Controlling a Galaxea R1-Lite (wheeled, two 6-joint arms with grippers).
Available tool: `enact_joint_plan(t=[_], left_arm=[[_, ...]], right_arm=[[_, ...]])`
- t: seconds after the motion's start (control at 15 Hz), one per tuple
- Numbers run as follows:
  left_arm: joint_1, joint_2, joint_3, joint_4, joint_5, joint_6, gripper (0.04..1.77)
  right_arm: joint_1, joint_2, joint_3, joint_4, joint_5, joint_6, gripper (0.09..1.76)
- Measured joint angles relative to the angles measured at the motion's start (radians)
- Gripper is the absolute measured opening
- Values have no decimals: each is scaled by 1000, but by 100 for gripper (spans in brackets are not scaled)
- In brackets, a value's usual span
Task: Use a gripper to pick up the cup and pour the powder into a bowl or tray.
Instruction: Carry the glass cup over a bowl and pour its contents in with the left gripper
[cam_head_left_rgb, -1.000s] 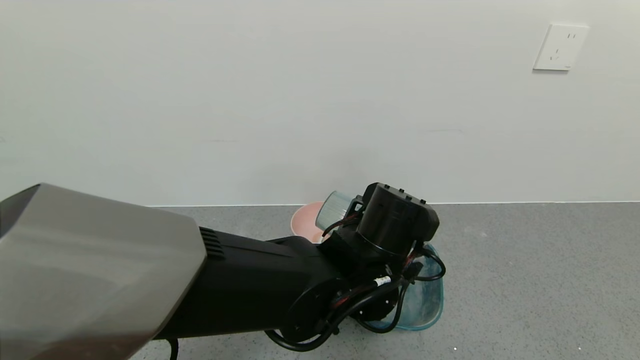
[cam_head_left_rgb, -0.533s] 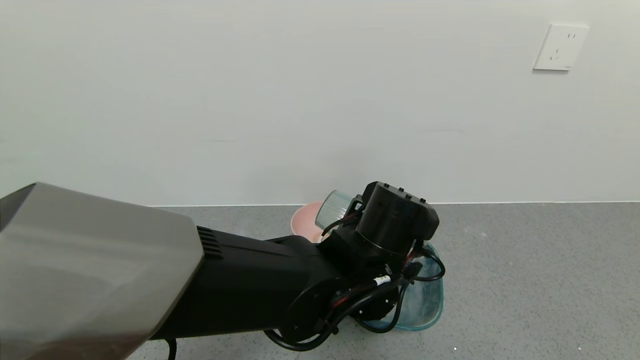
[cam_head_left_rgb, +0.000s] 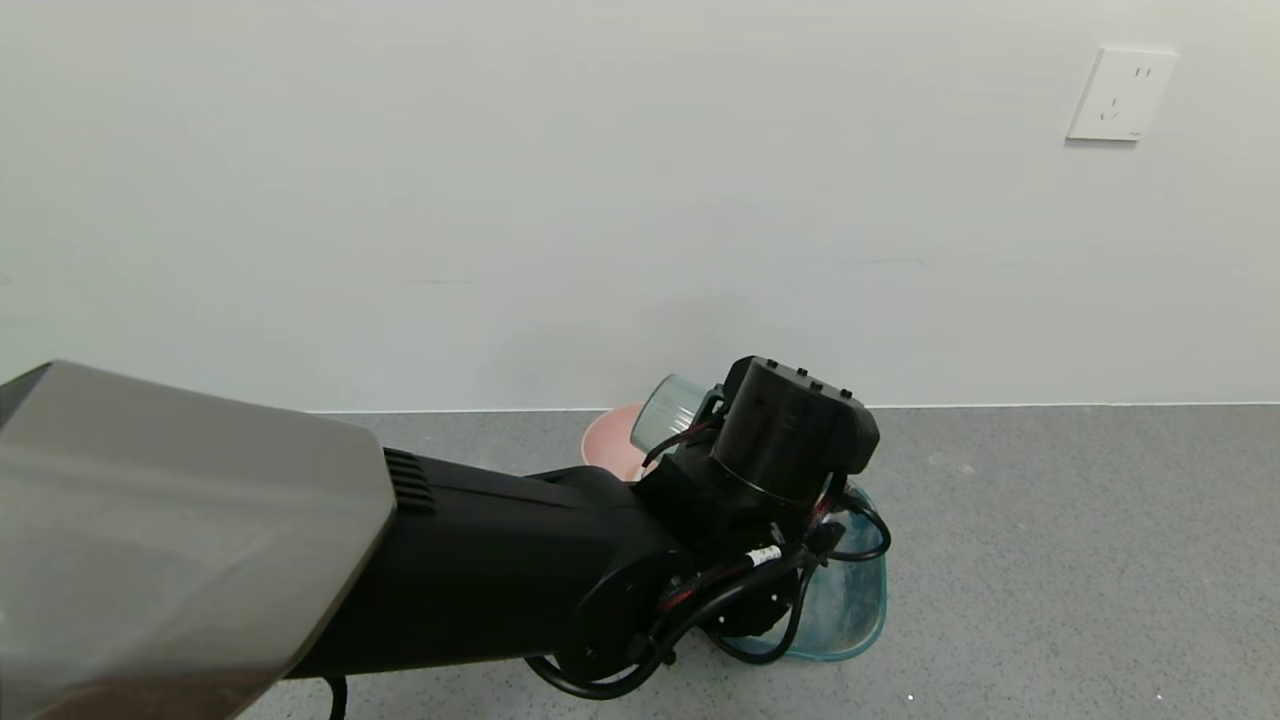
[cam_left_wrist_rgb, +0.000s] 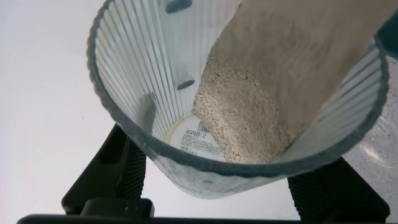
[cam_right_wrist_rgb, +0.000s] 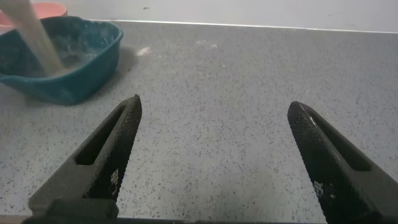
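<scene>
Ribbed translucent blue-grey plastic cup (cam_left_wrist_rgb: 249, 93) pinched in our left hand (cam_left_wrist_rgb: 230, 186), tipped so beige powder (cam_right_wrist_rgb: 38, 42) streams into the teal plastic dish (cam_right_wrist_rgb: 74, 81); right hand (cam_right_wrist_rgb: 224, 162) spread, idle.

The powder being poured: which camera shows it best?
The left wrist view: the powder slides along one wall of the tilted cup held by the left gripper. The right wrist view shows it only as a far-off stream falling into the teal tray. The head view hides it behind the arm.
</scene>
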Motion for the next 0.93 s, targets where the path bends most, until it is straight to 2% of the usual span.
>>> enact_joint_plan(t=[0.93], left_arm=[[-1, -6, 7, -10, 1, 2, 128]], right_arm=[[0, 0, 0, 0, 0, 0, 171]])
